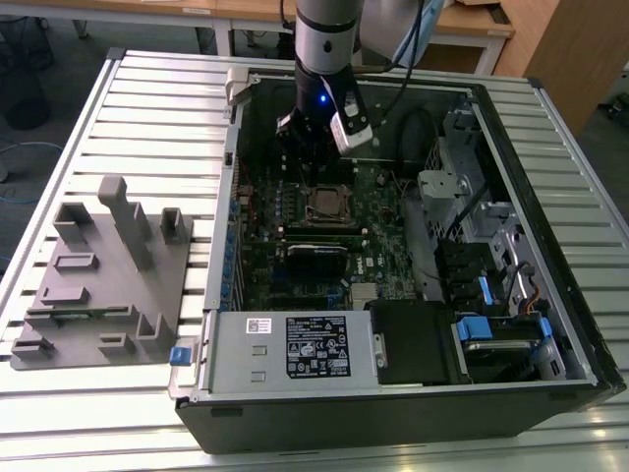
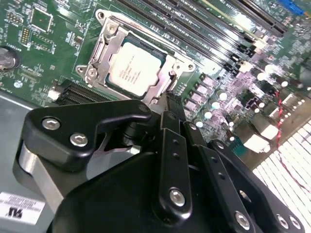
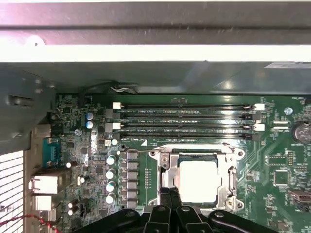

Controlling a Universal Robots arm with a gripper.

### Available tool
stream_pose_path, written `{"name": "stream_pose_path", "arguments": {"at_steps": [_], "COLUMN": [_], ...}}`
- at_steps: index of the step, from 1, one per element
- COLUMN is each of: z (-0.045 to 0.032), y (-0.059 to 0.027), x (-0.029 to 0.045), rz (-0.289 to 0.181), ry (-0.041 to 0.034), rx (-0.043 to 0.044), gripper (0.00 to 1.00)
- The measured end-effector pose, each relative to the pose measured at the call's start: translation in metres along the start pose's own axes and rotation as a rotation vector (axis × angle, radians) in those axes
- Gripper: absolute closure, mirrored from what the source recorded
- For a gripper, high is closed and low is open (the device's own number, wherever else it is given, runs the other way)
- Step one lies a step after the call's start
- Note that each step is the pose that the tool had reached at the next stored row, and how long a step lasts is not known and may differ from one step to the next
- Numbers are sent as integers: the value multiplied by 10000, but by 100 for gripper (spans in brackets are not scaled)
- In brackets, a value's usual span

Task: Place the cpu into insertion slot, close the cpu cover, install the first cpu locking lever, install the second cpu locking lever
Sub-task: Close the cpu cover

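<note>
Black computer case [image 1: 393, 413] lies open on a slatted metal table [image 1: 59, 108], its green motherboard [image 1: 383, 256] exposed. The gripper [image 1: 313, 175] hangs low over the board, fingertips pressed together. In the exterior view the insertion slot [image 1: 329, 204] sits just beside it, at five o'clock. In both wrist views the cpu cover [image 2: 104, 46] [image 3: 167, 165] lies flat, framing the seated cpu [image 2: 133, 68] [image 3: 197, 180].

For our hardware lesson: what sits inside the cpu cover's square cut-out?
The cpu, its silvery top showing through the closed cover. Whatever lies beneath the chip is hidden by it.
</note>
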State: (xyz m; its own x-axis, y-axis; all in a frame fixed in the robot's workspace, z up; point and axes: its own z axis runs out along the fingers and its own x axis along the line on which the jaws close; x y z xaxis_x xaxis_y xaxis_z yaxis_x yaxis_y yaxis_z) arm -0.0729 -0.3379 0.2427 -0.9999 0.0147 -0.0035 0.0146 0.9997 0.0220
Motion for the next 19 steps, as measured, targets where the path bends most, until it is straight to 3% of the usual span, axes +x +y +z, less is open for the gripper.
{"name": "stream_pose_path", "arguments": {"at_steps": [6,11,17,19], "z": [1,5,17,19], "y": [0,0,0,0], "x": [1,0,-1,-14], "rz": [-1,-2,-6,-6], "ry": [-5,-66,-269,-285], "rx": [-2,-10,-91,-93], "gripper": [90,90,90,90]}}
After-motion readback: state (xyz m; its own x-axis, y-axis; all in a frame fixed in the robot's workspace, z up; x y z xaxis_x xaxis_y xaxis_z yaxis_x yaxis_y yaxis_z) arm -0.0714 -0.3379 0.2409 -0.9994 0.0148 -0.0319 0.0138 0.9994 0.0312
